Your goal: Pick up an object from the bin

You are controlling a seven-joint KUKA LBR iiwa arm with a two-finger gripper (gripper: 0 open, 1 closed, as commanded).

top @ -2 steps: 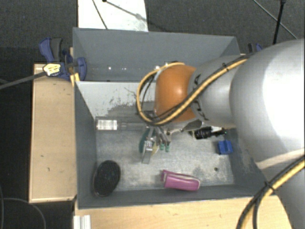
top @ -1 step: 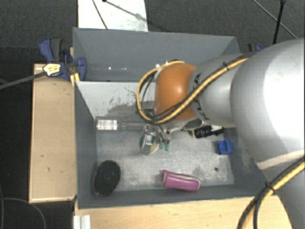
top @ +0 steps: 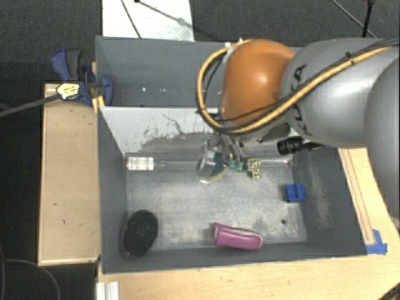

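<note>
Pink oblong plastic piece (top: 236,237) lies by the near wall of the grey metal bin (top: 119,186), well apart from the claw (top: 212,170). The claw hangs low at the far middle, and I cannot tell whether it is open or closed. The arm (top: 350,92) reaches in from the right.

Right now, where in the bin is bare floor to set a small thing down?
Bare floor lies between the clear piece, black disc and pink piece. A smaller patch: between pink piece and blue block. Crowded under the gripper, at the back.
</note>
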